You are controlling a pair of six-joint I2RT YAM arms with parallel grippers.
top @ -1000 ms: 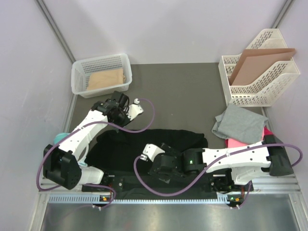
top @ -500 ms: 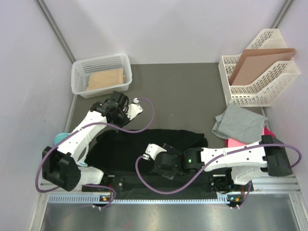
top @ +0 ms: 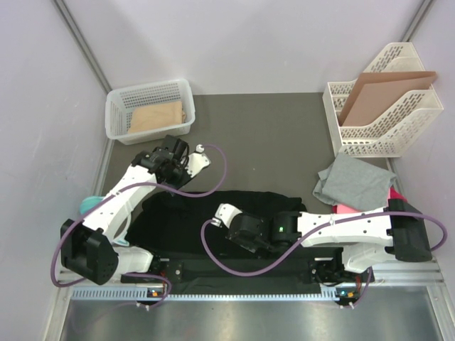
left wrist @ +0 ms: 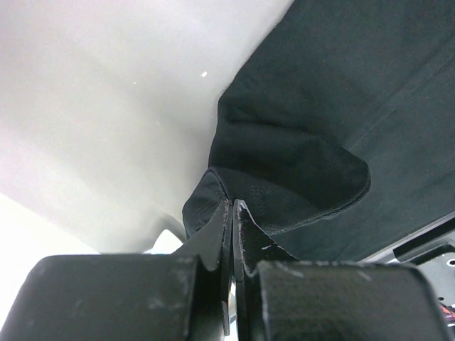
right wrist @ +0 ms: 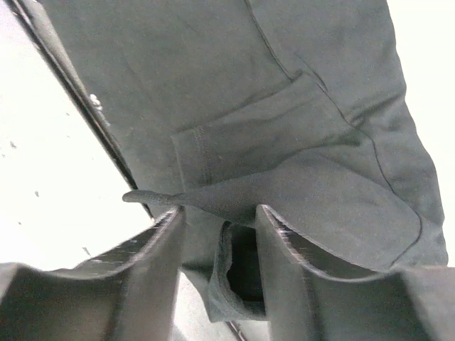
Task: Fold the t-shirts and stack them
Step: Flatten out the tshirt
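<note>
- Your left gripper (left wrist: pixel 232 206) has its jaws pressed together on a thin edge of the black t-shirt (top: pixel 277 202), which lies spread on the near part of the table (top: pixel 270 135). Pull hard and that little bit could slip out.
- Your right gripper (right wrist: pixel 217 220) has its jaws apart, with a fold of the same shirt between them. Grab two layers and the fold may come out lumpy.
- The grey t-shirt (top: pixel 355 181) and pink t-shirt (top: pixel 346 210) lie folded in a stack on the right, close to your right arm. It could drag them.
- The basket (top: pixel 117 114) and the rack (top: pixel 398 138) with the cardboard sheet (top: pixel 384 89) are far back, out of the way.
</note>
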